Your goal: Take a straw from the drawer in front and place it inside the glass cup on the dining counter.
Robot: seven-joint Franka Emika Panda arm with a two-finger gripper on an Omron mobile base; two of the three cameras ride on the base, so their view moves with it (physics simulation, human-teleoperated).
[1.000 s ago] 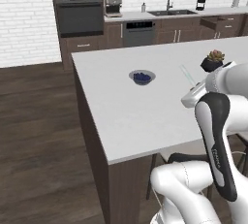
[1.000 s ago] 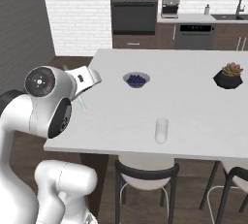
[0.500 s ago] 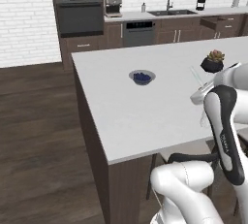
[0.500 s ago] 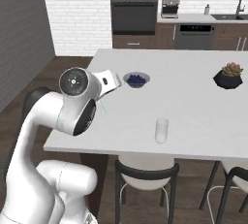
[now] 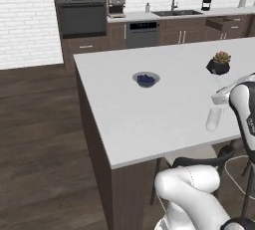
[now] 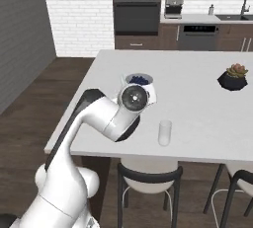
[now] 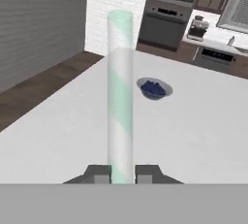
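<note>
Where visible, bowl (image 7: 154, 88) beyond straw (image 7: 120, 97)

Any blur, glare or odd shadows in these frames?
Hand view: straw looms large and soft-edged, end effector shut on it. Left base view: glass cup faint against the dining counter. Right base view: even light, no glare.
</note>
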